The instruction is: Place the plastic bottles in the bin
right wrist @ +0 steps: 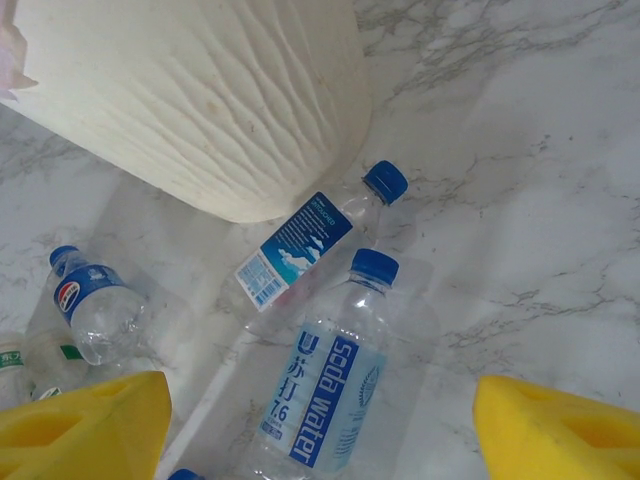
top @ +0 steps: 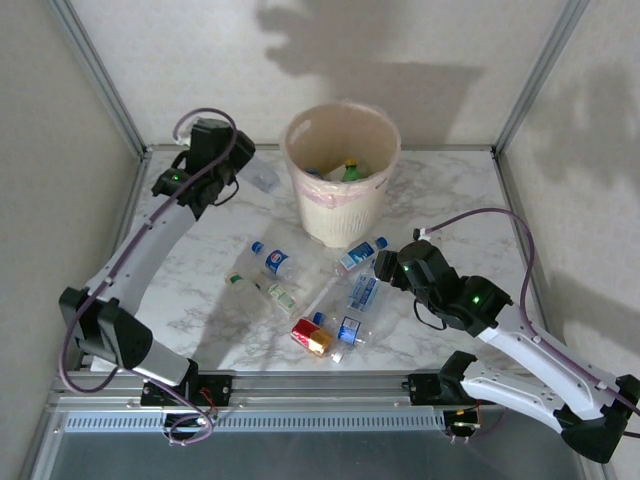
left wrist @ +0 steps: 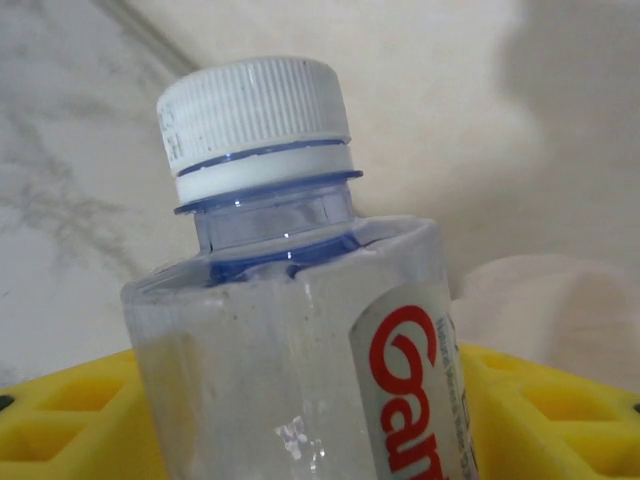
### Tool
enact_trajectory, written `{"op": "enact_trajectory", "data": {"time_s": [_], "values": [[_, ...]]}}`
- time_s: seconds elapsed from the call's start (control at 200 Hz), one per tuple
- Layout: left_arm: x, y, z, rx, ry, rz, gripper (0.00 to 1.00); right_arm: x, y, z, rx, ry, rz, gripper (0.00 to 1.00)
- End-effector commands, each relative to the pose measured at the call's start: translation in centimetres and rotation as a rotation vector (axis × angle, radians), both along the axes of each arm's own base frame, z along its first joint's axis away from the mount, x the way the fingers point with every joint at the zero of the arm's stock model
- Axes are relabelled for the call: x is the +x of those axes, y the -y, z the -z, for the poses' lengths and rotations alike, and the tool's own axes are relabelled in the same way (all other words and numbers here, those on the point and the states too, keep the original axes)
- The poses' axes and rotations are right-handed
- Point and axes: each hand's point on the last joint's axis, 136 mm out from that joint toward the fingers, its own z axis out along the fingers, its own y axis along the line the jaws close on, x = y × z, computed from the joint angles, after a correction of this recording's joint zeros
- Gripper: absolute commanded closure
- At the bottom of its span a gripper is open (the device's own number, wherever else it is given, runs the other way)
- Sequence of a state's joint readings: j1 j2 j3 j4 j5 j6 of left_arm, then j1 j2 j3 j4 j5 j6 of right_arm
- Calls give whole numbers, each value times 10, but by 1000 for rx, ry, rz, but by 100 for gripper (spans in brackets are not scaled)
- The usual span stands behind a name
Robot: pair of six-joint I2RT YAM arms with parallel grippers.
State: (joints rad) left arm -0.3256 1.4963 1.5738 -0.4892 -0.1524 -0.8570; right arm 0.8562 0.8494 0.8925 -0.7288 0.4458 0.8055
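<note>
Bottle [left wrist: 300,380] gripped by outstretched left arm's [top: 150,235] jaws beside bin [top: 335,215].

Clear glossy bottle [left wrist: 260,380], ribbed bin [right wrist: 200,100], perhaps plastic

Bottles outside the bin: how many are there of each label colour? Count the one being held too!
Blue-label bottles: 4
Green-label bottles: 2
Red-and-gold bottle: 1
Red-lettered bottle, held in the left gripper: 1
Total: 8
A clear one with no label may lie among them, but it is too faint to tell.
</note>
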Motion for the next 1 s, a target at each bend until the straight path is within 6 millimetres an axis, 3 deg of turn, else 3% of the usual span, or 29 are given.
{"op": "enact_trajectory", "data": {"time_s": [0.0,0.16,0.325,0.446,0.576,0.691,0.826,0.991], "values": [[-16,8,-50,-19,85,47,38,2,1,3,1,4,22,21],[-22,39,-89,-81,169,139,38,2,0,3,3,7,22,21],[-21,70,-108,-135,224,214,38,1,2,5,2,4,24,21],[-9,87,-114,-150,246,237,38,0,3,5,13,4,28,22],[10,112,-112,-143,248,262,38,-3,5,8,17,-1,31,22],[29,135,-98,-139,221,285,38,-4,6,11,17,-4,36,22],[47,158,-69,-93,166,290,37,-4,7,11,21,-3,41,22],[56,177,-38,-39,109,299,36,-5,10,14,15,-7,44,22]]}}
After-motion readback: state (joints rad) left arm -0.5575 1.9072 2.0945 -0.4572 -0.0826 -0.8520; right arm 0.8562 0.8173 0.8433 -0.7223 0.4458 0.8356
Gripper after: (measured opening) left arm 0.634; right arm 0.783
